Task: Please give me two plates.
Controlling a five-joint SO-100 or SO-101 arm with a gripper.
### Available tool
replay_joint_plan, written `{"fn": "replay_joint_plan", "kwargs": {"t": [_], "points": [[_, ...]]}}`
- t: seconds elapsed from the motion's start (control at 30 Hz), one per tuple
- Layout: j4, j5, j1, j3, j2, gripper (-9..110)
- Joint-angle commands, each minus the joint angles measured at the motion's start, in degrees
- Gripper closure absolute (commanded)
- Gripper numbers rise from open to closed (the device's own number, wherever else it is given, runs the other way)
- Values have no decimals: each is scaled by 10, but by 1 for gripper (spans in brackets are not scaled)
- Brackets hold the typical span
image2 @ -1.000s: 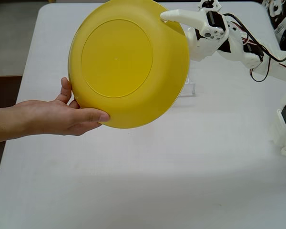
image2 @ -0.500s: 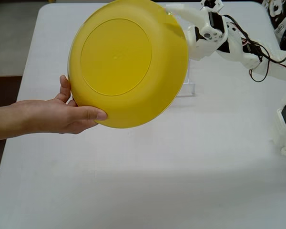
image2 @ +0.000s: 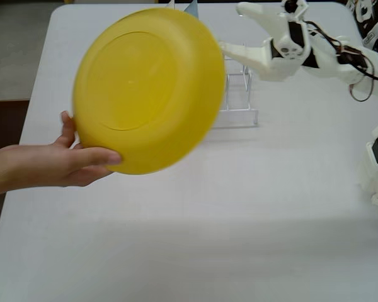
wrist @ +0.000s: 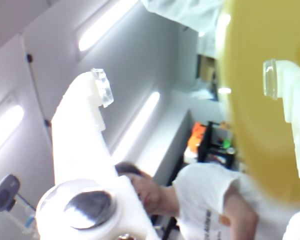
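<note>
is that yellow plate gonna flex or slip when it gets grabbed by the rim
Probably stiff: the yellow plate keeps its round shape though the hand grips only its lower edge. Likely light, since one hand holds it tilted. Its smooth, plastic-looking surface could slip between the open gripper fingers.

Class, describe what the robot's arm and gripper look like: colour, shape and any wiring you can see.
The arm is white plastic in chunky jointed segments, with thin black and red cables looping along it. The gripper has two white tapered fingers; the wrist view shows clear pads at the fingertips.
</note>
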Motion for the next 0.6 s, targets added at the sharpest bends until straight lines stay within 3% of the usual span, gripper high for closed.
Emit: {"fn": "replay_joint_plan", "kwargs": {"t": [0.0,0.43,0.57], "points": [[22,-9,8,44,109,62],[101,55,43,357,376,66],[134,97,59,446,438,76]]}}
